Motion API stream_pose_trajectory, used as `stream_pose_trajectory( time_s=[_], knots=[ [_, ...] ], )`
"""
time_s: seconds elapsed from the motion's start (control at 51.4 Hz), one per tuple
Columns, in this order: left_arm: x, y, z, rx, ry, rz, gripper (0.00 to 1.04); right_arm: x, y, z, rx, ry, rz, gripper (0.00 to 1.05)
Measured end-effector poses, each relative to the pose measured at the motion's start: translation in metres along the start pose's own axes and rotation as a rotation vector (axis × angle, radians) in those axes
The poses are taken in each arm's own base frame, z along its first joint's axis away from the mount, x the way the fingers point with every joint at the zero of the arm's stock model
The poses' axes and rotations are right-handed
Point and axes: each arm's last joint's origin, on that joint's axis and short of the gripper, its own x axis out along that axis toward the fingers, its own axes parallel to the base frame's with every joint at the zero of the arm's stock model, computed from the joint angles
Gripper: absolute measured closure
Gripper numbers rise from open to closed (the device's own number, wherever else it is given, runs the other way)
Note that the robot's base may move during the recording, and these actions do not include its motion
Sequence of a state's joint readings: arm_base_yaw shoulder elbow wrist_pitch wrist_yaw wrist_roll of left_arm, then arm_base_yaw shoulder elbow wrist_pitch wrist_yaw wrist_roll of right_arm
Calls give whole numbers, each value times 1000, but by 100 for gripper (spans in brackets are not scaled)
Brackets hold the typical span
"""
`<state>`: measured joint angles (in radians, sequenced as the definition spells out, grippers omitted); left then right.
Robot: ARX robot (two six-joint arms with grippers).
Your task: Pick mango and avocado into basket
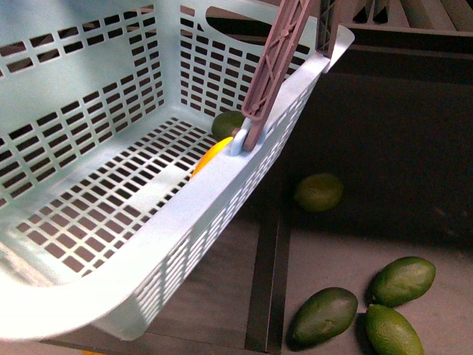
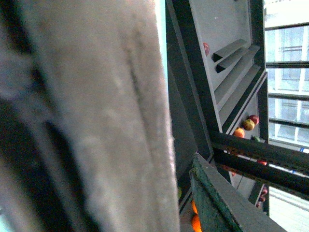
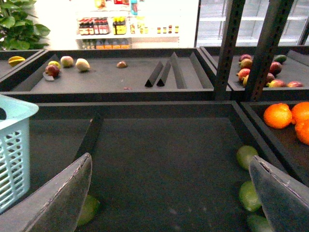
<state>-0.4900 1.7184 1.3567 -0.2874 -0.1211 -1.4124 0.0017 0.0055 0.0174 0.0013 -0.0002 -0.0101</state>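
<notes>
The aqua basket (image 1: pixel 96 222) fills the left of the front view, held up off the dark shelf. A yellow-orange mango (image 1: pixel 209 157) lies inside it against the near wall, beside a dark green avocado (image 1: pixel 226 124). Three more avocados (image 1: pixel 323 316) (image 1: pixel 403 280) (image 1: pixel 393 330) lie on the shelf at lower right. In the left wrist view my left gripper (image 2: pixel 159 203) is shut on the basket's brown-grey handle (image 2: pixel 106 121), which blocks most of that view. My right gripper (image 3: pixel 169 198) stands open over bare shelf, with the basket's corner (image 3: pixel 14 145) off to one side. Neither gripper shows in the front view.
A round yellow-green lime (image 1: pixel 318 192) sits on the shelf beyond the avocados. In the right wrist view, light green fruits (image 3: pixel 246 155) (image 3: pixel 89 209) lie by each finger, oranges (image 3: pixel 289 116) fill a neighbouring bin, and black posts (image 3: pixel 268 48) rise between bins.
</notes>
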Motion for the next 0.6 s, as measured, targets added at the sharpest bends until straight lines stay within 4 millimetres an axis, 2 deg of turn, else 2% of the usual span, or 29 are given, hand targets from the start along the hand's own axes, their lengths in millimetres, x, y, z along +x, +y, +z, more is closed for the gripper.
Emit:
stream_pose_trajectory(
  time_s=[0.233, 0.428, 0.603],
  knots=[
    [52, 6, 22, -94, -38, 18, 77, 0, 0, 0, 0, 0, 0, 9],
    [96, 24, 45, -152, -114, 47, 77, 0, 0, 0, 0, 0, 0, 9],
    [115, 36, 52, -194, -151, 63, 77, 0, 0, 0, 0, 0, 0, 9]
  ],
)
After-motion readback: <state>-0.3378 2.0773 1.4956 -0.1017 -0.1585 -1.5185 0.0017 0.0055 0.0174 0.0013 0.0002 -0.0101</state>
